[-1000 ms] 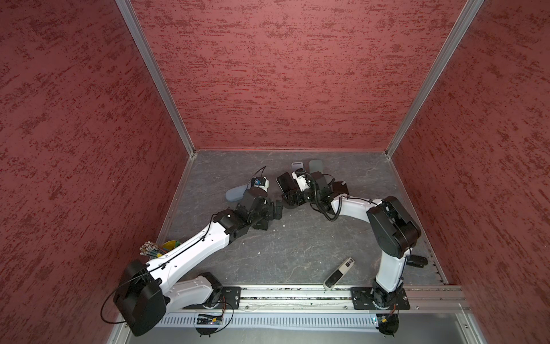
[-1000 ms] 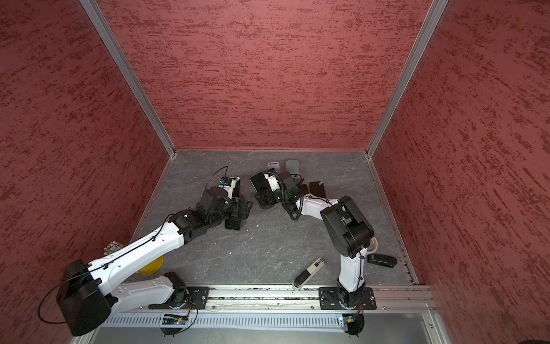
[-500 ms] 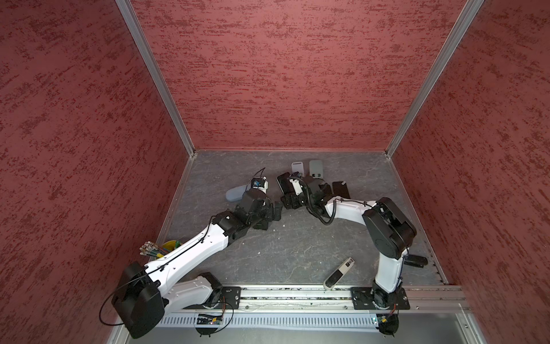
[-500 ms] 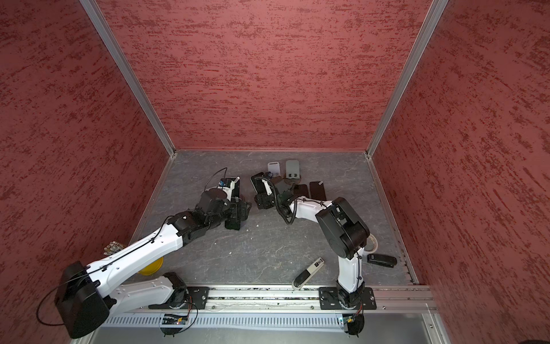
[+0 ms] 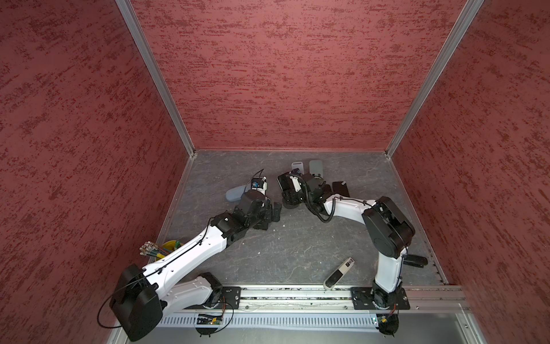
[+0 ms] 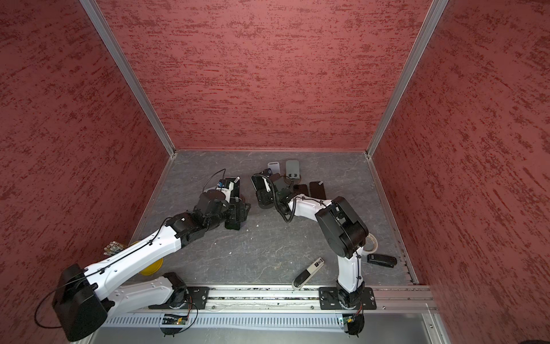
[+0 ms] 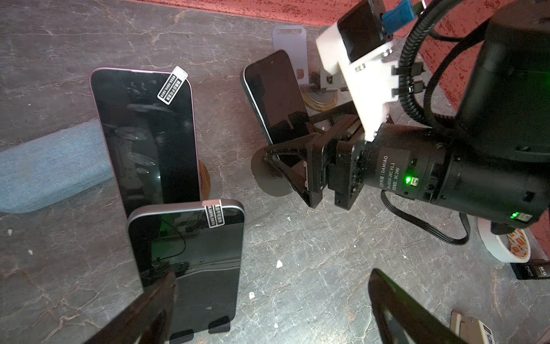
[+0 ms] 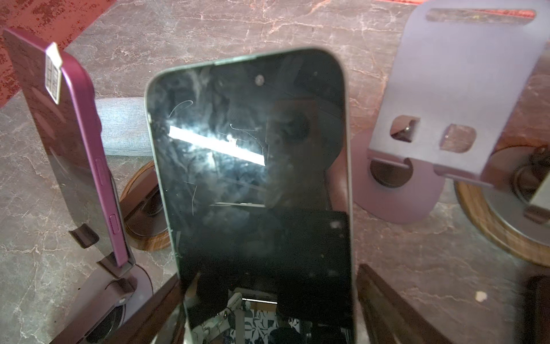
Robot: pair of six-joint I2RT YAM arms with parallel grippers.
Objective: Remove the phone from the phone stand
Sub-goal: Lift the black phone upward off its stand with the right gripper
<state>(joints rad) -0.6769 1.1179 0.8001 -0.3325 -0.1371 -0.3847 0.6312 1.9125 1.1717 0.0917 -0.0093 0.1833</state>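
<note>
Black phone [image 8: 250, 166] now sits inside the right gripper [image 8: 268, 274], fingers [image 8: 393, 303] narrowing, clamp unclear, lift-off soon; left gripper [image 7: 273, 274] gapes wide.

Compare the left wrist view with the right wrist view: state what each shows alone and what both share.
Only the left wrist view: the silver phone, the white tape roll, and the right hand from outside. Only the right wrist view: the side buttons on the purple phone. Both: the dark phone, the purple phone, the blue pouch and the empty stand.
</note>
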